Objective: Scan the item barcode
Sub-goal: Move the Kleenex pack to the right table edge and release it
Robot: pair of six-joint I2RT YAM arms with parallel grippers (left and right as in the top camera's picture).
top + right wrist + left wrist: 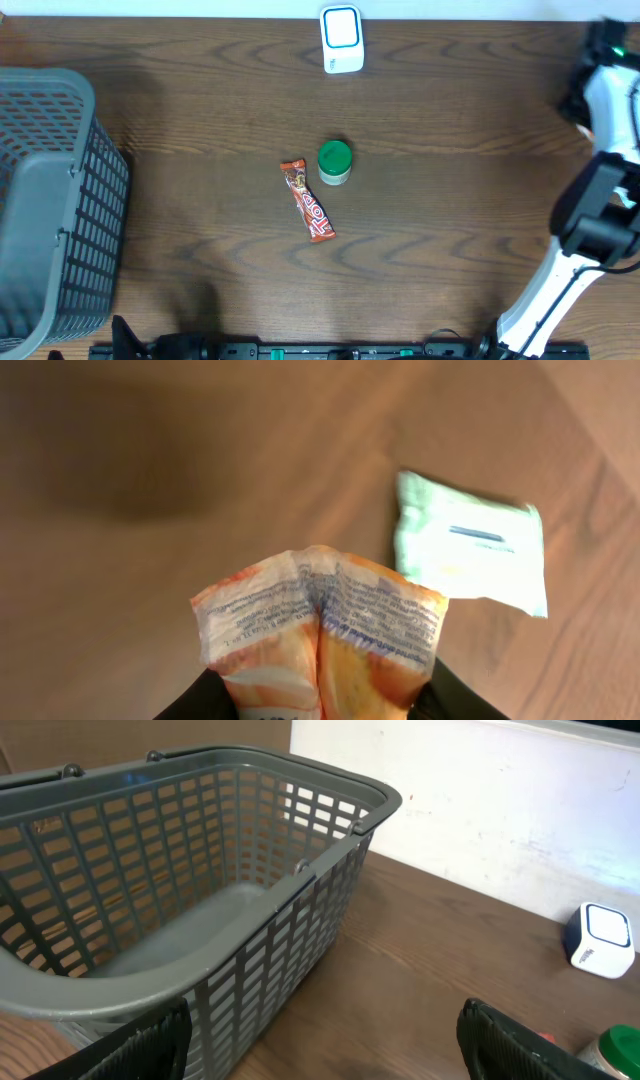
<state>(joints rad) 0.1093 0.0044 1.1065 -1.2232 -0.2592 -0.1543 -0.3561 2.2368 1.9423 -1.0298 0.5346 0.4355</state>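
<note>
The brown wooden surface point(200, 220) is carrying everything. A grey mesh basket point(50, 200) is standing at its left end, and the left jaws are hanging wide apart, gripping nothing, just beside it. The right arm point(600, 200) is reaching in along the right edge. The right jaws are opening with an orange packet point(320, 620) between them, its crimped end sticking out clear of the surface. A pale green packet point(470, 545) is lying beyond it. The white scanner point(342, 38) is sitting at the far edge, with a red candy bar point(308, 200) and green-lidded jar point(334, 160) near the middle.
</note>
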